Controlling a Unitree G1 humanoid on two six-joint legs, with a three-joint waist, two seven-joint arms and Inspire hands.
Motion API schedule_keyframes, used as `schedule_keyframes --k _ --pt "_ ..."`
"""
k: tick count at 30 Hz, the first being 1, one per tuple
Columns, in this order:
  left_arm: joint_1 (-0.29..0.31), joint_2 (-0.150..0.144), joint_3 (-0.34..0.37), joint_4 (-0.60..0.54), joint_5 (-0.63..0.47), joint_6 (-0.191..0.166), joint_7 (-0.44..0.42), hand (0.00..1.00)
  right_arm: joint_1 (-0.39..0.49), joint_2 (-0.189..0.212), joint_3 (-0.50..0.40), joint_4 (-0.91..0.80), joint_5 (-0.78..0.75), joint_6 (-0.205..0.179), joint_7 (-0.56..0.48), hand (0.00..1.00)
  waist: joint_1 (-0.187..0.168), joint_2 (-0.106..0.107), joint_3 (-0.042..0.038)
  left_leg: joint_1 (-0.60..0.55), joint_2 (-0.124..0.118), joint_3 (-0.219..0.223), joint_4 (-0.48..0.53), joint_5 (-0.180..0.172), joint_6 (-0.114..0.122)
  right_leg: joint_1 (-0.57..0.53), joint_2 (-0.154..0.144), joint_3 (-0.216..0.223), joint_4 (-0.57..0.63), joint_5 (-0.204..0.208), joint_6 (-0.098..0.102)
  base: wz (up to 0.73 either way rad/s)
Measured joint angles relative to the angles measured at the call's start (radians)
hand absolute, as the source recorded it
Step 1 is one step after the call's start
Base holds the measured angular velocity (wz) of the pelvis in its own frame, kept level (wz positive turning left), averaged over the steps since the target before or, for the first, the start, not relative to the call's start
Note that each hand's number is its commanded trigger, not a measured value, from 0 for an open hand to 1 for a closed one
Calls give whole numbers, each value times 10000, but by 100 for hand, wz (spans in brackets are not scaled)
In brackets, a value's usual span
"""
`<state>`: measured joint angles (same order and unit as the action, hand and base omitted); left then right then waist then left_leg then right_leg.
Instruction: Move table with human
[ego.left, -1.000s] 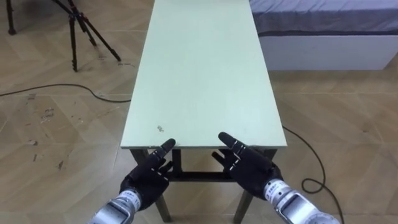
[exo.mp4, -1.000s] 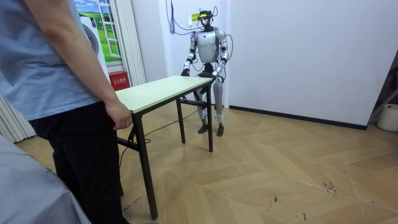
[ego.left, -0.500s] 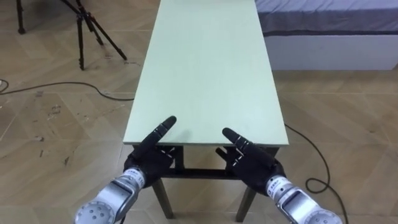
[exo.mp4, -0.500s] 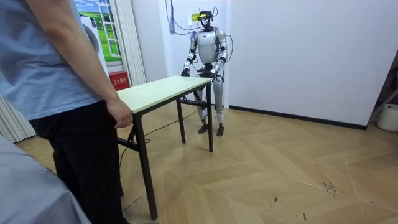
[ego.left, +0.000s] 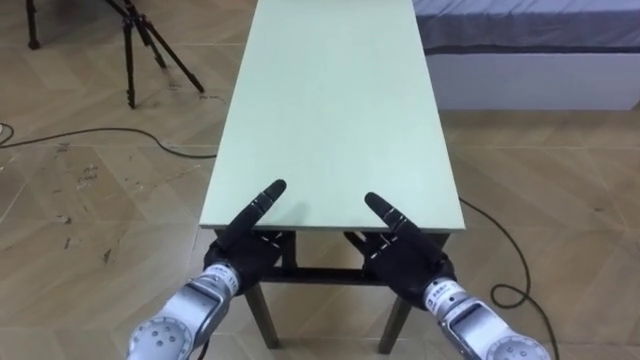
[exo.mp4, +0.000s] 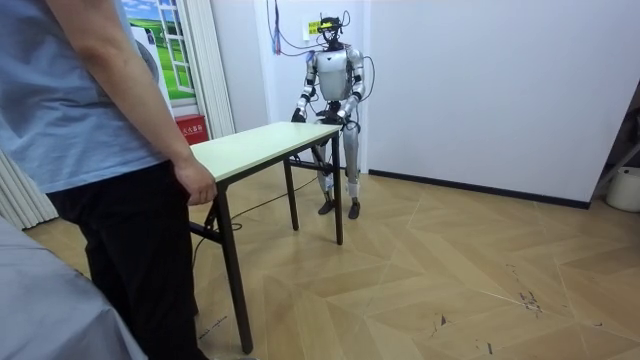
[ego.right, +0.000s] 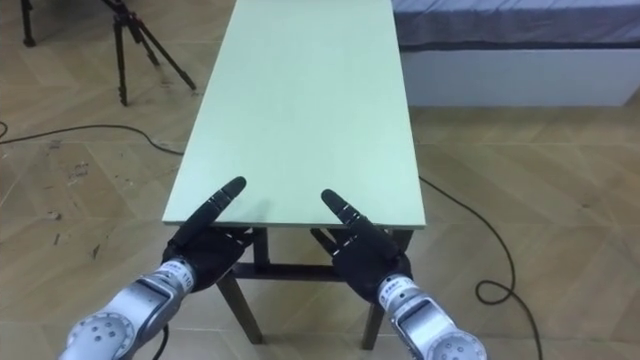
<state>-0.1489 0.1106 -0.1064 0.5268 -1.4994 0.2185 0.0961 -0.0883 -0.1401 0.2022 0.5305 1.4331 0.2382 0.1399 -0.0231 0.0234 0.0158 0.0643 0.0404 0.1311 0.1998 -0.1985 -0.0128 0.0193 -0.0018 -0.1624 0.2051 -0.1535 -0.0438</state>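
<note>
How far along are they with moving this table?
Done: robot and person stand at opposite short ends of the table. In hand: the left hand and right hand lie straight-fingered over its near edge; the person's hand rests at the far one. Left: lifting and carrying; the legs look grounded.

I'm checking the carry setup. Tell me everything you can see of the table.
The table has a long rectangular pale green top, smooth, on dark metal legs with crossbars. It sits level on the parquet floor. The robot's left hand and right hand reach over its near short edge; a person's hand rests at the far end.
</note>
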Motion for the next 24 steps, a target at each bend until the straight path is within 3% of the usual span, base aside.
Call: schedule_keyframes --k 2,6,8,16,20,24 --pt "1 -224 220 -99 -108 -140 234 0 1 77 -53 -58 298 -1 -119 0 7 -5 3 7 -1 1 -27 0 0 2 -3 -9 -6 3 5 0" --pt "1 -394 270 -188 -402 -382 524 0 102 284 -266 -258 713 -50 -506 0 33 -11 7 22 -1 8 -48 0 0 -4 11 5 -9 4 5 0" --pt "3 -579 366 -298 -406 -598 752 0 161 432 -291 -465 1017 -281 -871 0 45 -13 8 76 0 8 -124 0 0 0 11 26 -1 4 5 -4" --pt "3 -694 524 -509 -629 -985 1217 0 165 636 -291 -856 1682 -848 -1731 0 38 -25 16 146 -2 30 -176 0 0 1 36 175 -8 3 6 -5" --pt "8 -945 649 -683 -608 -1221 1595 0 365 675 -291 -1220 1716 -1151 -2102 0 66 -26 19 118 -7 31 -176 0 0 -13 43 167 -37 1 9 0" --pt "10 -974 651 -716 -639 -1325 1726 0 367 683 -296 -1330 1753 -1285 -2385 0 72 -23 20 151 -5 32 -189 0 0 0 44 199 -30 1 8 -1"
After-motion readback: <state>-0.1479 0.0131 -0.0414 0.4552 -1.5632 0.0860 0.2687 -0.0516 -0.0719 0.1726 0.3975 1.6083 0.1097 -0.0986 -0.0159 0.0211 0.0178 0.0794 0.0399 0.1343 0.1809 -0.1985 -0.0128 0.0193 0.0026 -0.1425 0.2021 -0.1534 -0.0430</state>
